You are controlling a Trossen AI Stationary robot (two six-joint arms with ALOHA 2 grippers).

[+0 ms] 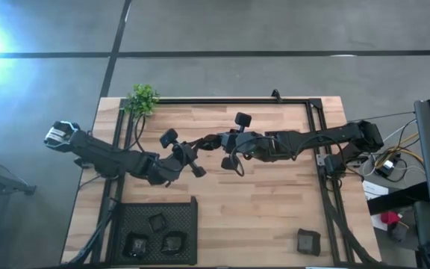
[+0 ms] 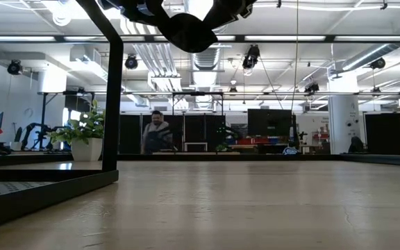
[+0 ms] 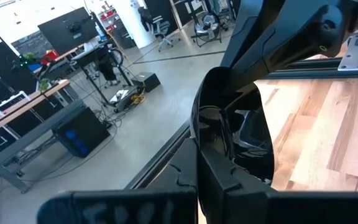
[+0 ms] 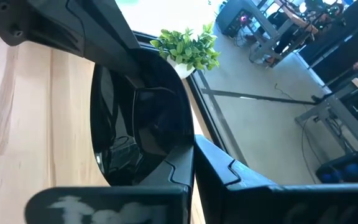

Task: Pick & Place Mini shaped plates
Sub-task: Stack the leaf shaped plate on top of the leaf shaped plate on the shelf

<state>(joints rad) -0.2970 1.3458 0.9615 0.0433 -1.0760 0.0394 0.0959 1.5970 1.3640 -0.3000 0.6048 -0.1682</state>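
One mini shaped plate [image 2: 186, 31], glossy black and rounded, is up in the air over the table's middle, between both grippers. My left gripper [image 1: 198, 152] comes from the table's left and my right gripper [image 1: 216, 142] from the right; they meet tip to tip, each shut on the plate. The plate takes up only the middle part of the left wrist view [image 3: 229, 124] and the right wrist view [image 4: 142, 118]. Three more dark plates [image 1: 157, 221] lie in the black mesh tray [image 1: 189, 209]. Another plate [image 1: 308, 240] rests flat on the wood near the right front corner. My left gripper pinches the plate's rim [image 3: 205, 155] between its two fingers, coming level from the table's left. The plate stands on edge, lifted clear of the table. My right gripper pinches the opposite rim [image 4: 182, 158] between its two fingers, level from the table's right, with the plate standing on edge.
The mesh tray sits at the near left corner. A small green plant [image 1: 142, 99] stands at the far left corner. A black metal frame [image 1: 316, 127] runs around the table's edges. Bare wood lies below the grippers. A person [image 2: 157, 132] is in the room beyond.
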